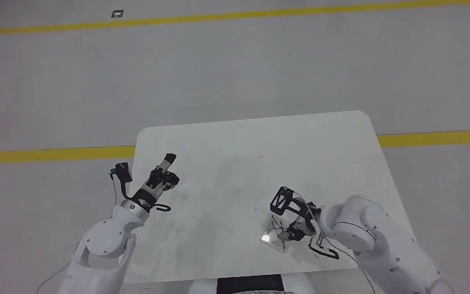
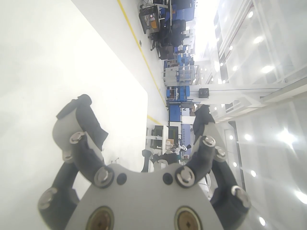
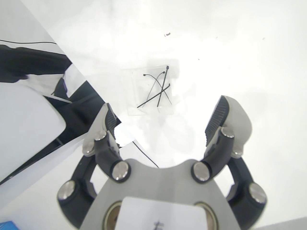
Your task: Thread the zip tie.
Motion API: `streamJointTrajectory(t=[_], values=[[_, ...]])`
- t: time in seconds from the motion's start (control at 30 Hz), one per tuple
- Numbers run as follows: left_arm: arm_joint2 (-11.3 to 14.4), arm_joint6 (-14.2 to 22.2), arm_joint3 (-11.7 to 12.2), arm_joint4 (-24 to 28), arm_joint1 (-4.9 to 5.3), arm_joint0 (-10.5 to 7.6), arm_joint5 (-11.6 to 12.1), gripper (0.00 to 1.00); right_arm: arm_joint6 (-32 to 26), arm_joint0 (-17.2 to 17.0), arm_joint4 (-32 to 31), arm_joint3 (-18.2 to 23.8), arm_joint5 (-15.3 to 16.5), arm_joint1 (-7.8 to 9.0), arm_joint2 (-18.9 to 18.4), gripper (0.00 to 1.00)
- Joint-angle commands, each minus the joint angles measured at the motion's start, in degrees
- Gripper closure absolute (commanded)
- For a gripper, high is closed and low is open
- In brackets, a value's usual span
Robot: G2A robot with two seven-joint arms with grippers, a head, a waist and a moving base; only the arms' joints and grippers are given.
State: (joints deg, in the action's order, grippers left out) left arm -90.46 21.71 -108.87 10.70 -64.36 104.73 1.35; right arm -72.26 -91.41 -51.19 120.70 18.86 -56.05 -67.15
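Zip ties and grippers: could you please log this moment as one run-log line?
zip ties: crossed on clear square, untouched | right gripper: open, close by | left gripper: open, empty, near table edge

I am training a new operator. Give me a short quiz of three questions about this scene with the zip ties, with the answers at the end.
1. True or false: the right gripper is shut.
2. The zip ties in the clear tray are: A white, B black, C red.
3. Fill in: the left gripper is ___ and holds nothing.
Key: 1 false; 2 B; 3 open.
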Motion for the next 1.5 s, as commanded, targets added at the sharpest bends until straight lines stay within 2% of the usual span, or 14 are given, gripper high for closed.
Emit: streamJointTrajectory(t=[0.0, 0.13, 0.23, 0.73, 0.77, 0.9, 1.03, 1.47], values=[[0.0, 0.0, 0.0, 0.0, 0.00, 0.00, 0.0, 0.00, -1.0, 0.2, 2.5, -0.4, -0.8, 0.03, -0.1, 0.00], [0.0, 0.0, 0.0, 0.0, 0.00, 0.00, 0.0, 0.00, -2.9, 0.2, 7.0, -0.8, -4.5, 0.07, -0.3, 0.00], [0.0, 0.0, 0.0, 0.0, 0.00, 0.00, 0.0, 0.00, -4.5, 0.4, 8.5, -0.5, -5.5, 0.15, 0.2, 0.00], [0.0, 0.0, 0.0, 0.0, 0.00, 0.00, 0.0, 0.00, -5.1, 0.6, 8.4, 0.4, -5.4, 0.22, 1.2, 0.00], [0.0, 0.0, 0.0, 0.0, 0.00, 0.00, 0.0, 0.00, -5.0, 0.5, 7.7, 0.4, -5.6, 0.21, 1.8, 0.00], [0.0, 0.0, 0.0, 0.0, 0.00, 0.00, 0.0, 0.00, -6.8, 1.6, 1.8, 1.5, -10.3, -0.06, 5.4, 0.00], [0.0, 0.0, 0.0, 0.0, 0.00, 0.00, 0.0, 0.00, -7.4, 3.2, -2.0, 1.6, -13.5, -0.39, 9.0, 0.00], [0.0, 0.0, 0.0, 0.0, 0.00, 0.00, 0.0, 0.00, -7.4, 7.4, -7.3, 0.4, -19.7, -0.07, 18.2, 0.00]])
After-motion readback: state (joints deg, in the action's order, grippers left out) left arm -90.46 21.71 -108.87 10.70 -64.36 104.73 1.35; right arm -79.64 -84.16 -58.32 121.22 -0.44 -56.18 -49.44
